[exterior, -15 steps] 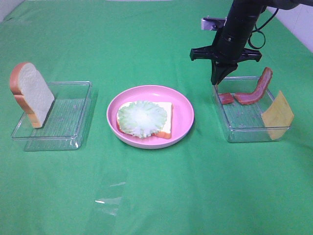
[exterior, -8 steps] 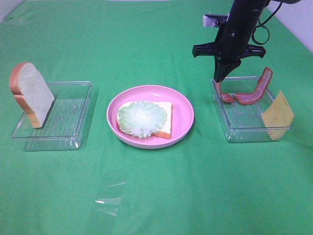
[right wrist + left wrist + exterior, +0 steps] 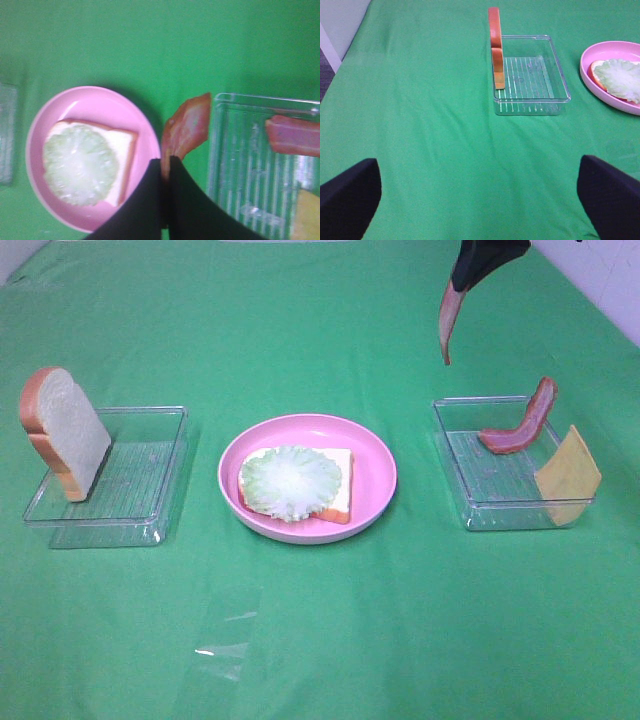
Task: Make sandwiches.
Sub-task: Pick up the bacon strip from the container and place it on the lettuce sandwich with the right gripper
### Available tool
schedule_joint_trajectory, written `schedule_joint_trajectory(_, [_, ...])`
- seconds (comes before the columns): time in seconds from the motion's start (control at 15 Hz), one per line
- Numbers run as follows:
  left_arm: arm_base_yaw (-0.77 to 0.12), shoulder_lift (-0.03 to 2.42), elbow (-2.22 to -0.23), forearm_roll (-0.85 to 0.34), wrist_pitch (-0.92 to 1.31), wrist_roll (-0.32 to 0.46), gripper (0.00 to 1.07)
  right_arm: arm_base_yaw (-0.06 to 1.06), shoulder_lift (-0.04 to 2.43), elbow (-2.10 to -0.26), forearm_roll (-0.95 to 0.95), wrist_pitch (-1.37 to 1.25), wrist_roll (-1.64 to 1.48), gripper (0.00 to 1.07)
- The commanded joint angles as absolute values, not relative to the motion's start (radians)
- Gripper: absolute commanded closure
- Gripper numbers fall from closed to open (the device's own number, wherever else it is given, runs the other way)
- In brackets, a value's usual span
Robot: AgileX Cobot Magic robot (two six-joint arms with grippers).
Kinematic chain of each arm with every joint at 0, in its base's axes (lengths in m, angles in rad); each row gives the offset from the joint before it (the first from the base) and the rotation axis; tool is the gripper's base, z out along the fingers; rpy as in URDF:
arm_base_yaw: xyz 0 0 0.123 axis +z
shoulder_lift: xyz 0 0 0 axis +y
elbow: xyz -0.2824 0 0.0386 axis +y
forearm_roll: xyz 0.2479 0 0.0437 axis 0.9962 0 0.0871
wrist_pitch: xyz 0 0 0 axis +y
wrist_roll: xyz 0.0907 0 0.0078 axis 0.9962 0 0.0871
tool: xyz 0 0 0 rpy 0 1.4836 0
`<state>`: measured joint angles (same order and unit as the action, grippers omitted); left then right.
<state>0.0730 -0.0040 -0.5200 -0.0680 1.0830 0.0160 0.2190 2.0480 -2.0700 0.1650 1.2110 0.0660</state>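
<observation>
Bacon strip (image 3: 447,322) hangs below the right hand (image 3: 165,162) — pinched tight in its grip; left hand (image 3: 480,200) gapes wide.

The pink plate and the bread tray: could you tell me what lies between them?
Only bare green cloth separates the plate and tray in the exterior high view.

Trays (image 3: 105,525) (image 3: 510,518) x2, plate (image 3: 380,455) x1, bacon strips (image 3: 450,320) (image 3: 515,435) x2, cheese (image 3: 568,472) x1, lettuce (image 3: 290,480) x1, bread slices (image 3: 75,430) (image 3: 50,458) (image 3: 343,468) x2.

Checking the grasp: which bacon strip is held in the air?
The bacon strip dangling from the right pincer, pinched at its upper end. The other bacon strip lies in the clear tray, propped on its far rim.
</observation>
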Motion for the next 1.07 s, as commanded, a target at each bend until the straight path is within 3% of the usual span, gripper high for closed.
schedule_joint_trajectory(0.07, [0.073, -0.02, -0.516, -0.068, 1.073, 0.013, 0.09, 0.219, 1.974, -2.01, 0.369, 1.263, -0.02, 1.07])
schedule_joint_trajectory(0.6, [0.073, -0.02, -0.516, -0.068, 1.073, 0.013, 0.09, 0.252, 1.981, -1.652, 0.998, 1.119, -0.417, 1.07])
schedule_joint_trajectory(1.07, [0.073, -0.02, -0.516, -0.068, 1.073, 0.013, 0.09, 0.432, 2.131, -1.718, 1.023, 0.983, -0.438, 1.07])
